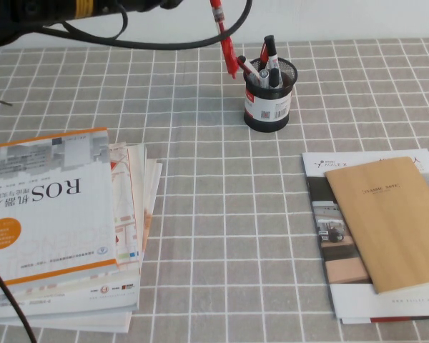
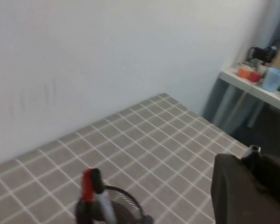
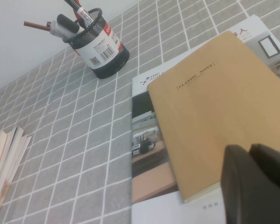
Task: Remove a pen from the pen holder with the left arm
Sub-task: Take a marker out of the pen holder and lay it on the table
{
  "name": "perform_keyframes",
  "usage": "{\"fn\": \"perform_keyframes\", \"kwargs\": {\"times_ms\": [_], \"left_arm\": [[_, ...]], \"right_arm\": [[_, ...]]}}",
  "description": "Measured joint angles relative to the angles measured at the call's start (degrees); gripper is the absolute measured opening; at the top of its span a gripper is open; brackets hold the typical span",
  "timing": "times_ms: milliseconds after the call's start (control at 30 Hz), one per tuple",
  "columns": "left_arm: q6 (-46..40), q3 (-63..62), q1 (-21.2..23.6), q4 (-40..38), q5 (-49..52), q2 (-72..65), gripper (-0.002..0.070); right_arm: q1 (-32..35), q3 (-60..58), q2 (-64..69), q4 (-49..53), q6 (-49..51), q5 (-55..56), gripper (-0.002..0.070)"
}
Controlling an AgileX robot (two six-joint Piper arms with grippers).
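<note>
A grey checked tablecloth [image 1: 214, 214] covers the table, with a white wall [image 2: 107, 56] behind it. From my console, the red pen [image 1: 222, 36] hangs tilted in mid-air at the top centre of the high view. Its lower tip is just beside the upper left rim of the pen holder [image 1: 270, 107], and its upper end runs off the top edge. The left arm [image 1: 79, 11] crosses the upper left corner there. The left gripper [image 2: 245, 184] shows only in its own wrist camera, as a dark block. Since the pen is off the table, I read its fingers as clamped on the pen, though the grip itself lies past the frame edge. The holder, black mesh with a white barcode label, stands upright right of top centre, with several markers [image 1: 266, 68] leaning inside. A stack of books [image 1: 57, 214] fills the lower left. At lower right a tan notebook [image 1: 390, 218] lies on a brochure [image 1: 318, 214]. The right gripper [image 3: 252, 179] sits short of that notebook, out of the high view, fingers pressed together, holding nothing.
</note>
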State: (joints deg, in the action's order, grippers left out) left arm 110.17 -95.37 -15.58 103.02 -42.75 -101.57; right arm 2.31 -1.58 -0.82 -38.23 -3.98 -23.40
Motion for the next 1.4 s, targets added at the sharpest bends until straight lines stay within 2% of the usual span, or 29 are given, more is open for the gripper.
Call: {"fn": "perform_keyframes", "kwargs": {"times_ms": [100,367,500,600,700,767,867,967,1067,1200,1400], "left_arm": [[-3.62,0.0,0.0,0.0,5.83,0.0,0.0056],[-19.8,0.74,0.0,-1.26,34.8,-0.12,0.0055],[-26.16,3.6,0.0,-1.97,45.32,-0.12,0.0055],[-35.45,5.98,0.0,-8.12,51.66,-0.12,0.0055],[-52.39,6.96,0.0,-24.44,59.24,-0.15,0.0055],[-67.25,6.96,0.0,-38.62,67.25,-0.15,0.0055],[-85.19,6.85,0.23,-56.89,79.61,-0.15,0.0055],[-101.53,6.11,0.35,-75.72,90.28,-0.15,0.0055],[-116.07,4.38,0.35,-94.07,96.69,-0.24,0.0055],[-127.64,1.72,0.25,-112.13,102.26,-0.24,0.0055],[-130.19,-4.33,0.25,-118.31,111.8,-3.42,0.0055]], "right_arm": [[0.0,0.0,0.0,0.0,0.0,0.0,-0.0013],[0.0,0.0,0.0,0.0,0.0,0.0,-0.0013],[0.0,0.0,0.0,0.0,0.0,0.0,-0.0013],[0.0,0.0,0.0,0.0,0.0,0.0,-0.0013],[0.0,0.0,0.0,0.0,0.0,0.0,-0.0013],[0.0,0.0,0.0,0.0,0.0,0.0,-0.0013],[0.0,0.0,0.0,0.0,0.0,0.0,-0.0013],[0.0,0.0,0.0,0.0,0.0,0.0,-0.0013],[0.0,0.0,0.0,0.0,0.0,0.0,-0.0013],[0.0,0.0,0.0,0.0,0.0,0.0,-0.0013],[0.0,0.0,0.0,0.0,0.0,0.0,-0.0013]]}}
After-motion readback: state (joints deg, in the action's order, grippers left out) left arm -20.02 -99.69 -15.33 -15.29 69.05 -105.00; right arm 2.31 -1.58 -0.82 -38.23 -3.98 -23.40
